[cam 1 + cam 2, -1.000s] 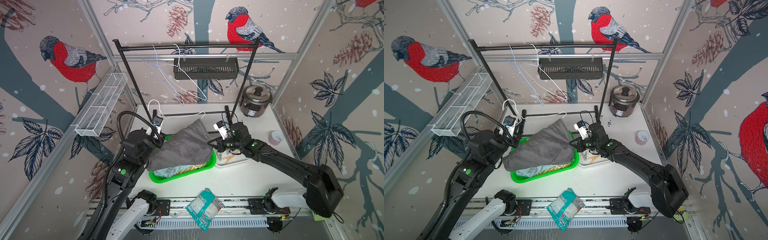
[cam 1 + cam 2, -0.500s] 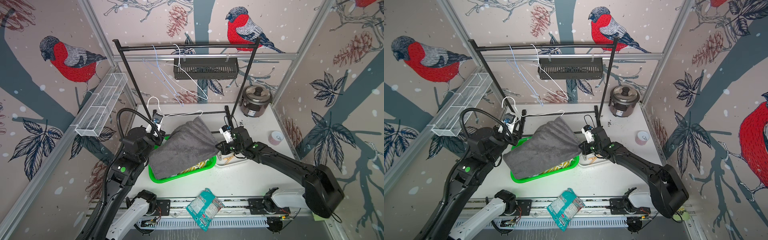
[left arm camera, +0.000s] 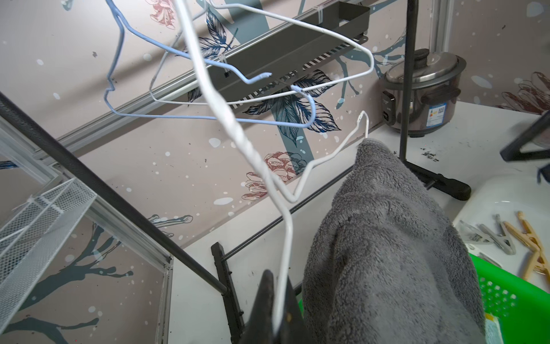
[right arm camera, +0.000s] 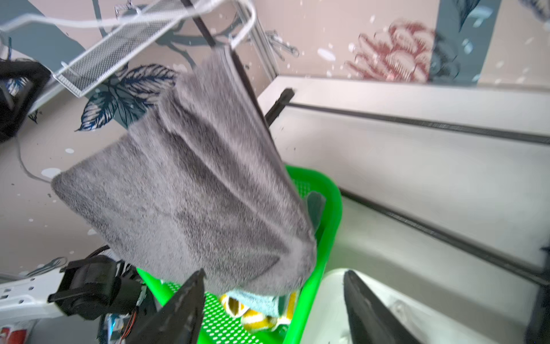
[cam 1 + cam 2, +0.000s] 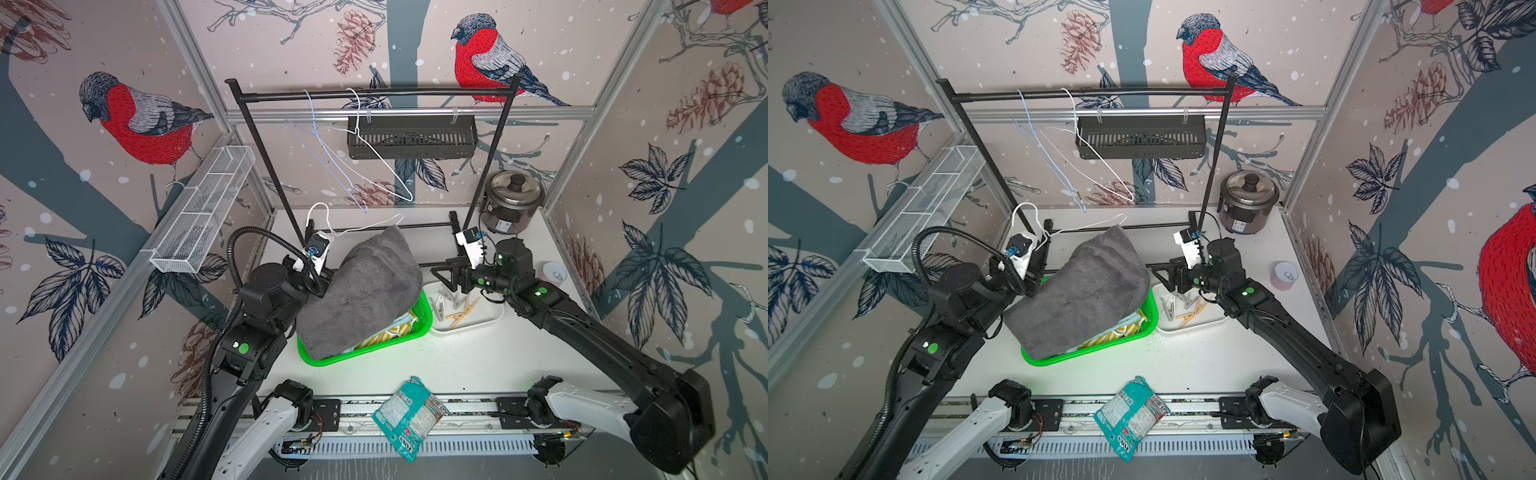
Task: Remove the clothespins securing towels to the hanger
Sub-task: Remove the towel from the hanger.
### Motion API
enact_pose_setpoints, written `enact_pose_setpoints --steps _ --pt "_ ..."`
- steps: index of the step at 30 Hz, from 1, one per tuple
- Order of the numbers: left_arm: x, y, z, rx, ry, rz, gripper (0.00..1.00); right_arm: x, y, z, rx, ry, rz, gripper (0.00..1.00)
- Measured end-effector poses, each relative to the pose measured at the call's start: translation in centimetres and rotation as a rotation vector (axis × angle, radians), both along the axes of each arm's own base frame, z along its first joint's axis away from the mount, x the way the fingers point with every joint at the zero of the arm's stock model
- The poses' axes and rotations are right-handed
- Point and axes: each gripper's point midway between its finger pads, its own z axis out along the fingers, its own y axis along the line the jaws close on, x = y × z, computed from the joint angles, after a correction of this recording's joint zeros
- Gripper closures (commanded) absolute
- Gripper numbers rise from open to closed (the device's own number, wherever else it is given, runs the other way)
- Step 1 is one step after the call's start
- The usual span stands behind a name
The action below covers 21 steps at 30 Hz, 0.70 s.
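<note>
My left gripper (image 3: 276, 312) is shut on the wire of a white hanger (image 3: 282, 244). A dark grey towel (image 5: 361, 291) drapes from that hanger over a green basket (image 5: 424, 320). In the basket, under the grey towel, lie a yellow-and-white striped towel (image 4: 256, 320) and a light blue towel (image 4: 256, 299). Several clothespins (image 5: 455, 305), some tan and some grey, lie in a white tray (image 5: 486, 318) right of the basket. My right gripper (image 5: 444, 276) hangs open above the tray's near-basket end, beside the grey towel (image 4: 193, 184), with nothing between its fingers.
A black clothes rack (image 5: 374, 93) stands at the back with a blue hanger (image 5: 332, 166) and a white hanger (image 5: 386, 166) on its rail. A rice cooker (image 5: 513, 203) and a pink cup (image 5: 555, 274) are at the back right. A teal packet (image 5: 409, 415) lies at the front edge.
My right gripper drew away from the grey towel's edge to above the white tray and opened. The grey towel shifted a little on the hanger. The left gripper kept its hold.
</note>
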Motion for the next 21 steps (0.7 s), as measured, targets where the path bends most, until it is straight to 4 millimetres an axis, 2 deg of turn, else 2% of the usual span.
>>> enact_pose_setpoints --steps 5,15,18,21 --pt "-0.4 -0.6 0.0 -0.004 -0.008 -0.039 1.0 0.5 1.4 2.0 0.069 -0.084 0.057 0.1" --pt "-0.6 -1.0 0.2 -0.011 -0.016 -0.067 1.0 2.9 8.3 2.8 0.117 -0.08 0.232 0.1" --pt "-0.7 -1.0 0.2 -0.011 -0.017 -0.067 1.0 3.0 9.7 2.7 0.132 -0.077 0.266 0.13" --pt "-0.6 -1.0 0.0 -0.011 -0.015 -0.067 1.0 3.2 10.2 1.9 0.139 -0.047 0.268 0.2"
